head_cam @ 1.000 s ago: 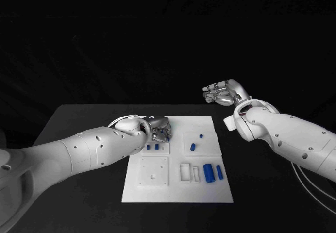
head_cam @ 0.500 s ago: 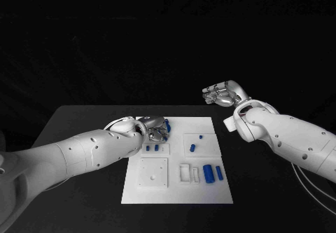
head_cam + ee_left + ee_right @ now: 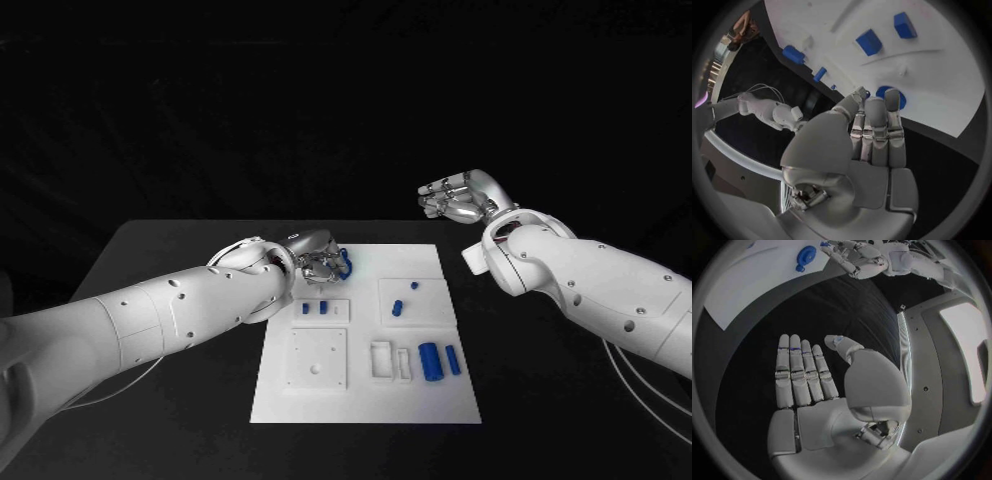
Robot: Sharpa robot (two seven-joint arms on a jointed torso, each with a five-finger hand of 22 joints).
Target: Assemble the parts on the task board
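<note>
- Here, the left hand point(image 3: 320, 262) hovers at the far left corner of the white task board point(image 3: 361, 400), its fingers point(image 3: 873, 125) held straight and close together, their tips just over a round blue ring point(image 3: 346, 264).
- In the left wrist view the blue ring point(image 3: 897, 98) peeks out from behind the fingertips; whether they touch it or merely hang above it cannot be told, and a small blue part is seen pinched between thumb and fingertip.
- The ring lies directly beyond the fingertips, so by my reading any grasp calls for a short reach forward and a closing curl.
- The right hand point(image 3: 459, 197) is raised well off the counter point(image 3: 159, 250), beyond the board's far right side, fingers partly curled and close together, holding nothing.
- The left hand is plainly the nearer of the two to the ring.
- Other blue parts lie apart on the board: two small blocks point(image 3: 323, 307) near the left hand, and two cylinders point(image 3: 438, 359) lying lengthwise near the right edge.
</note>
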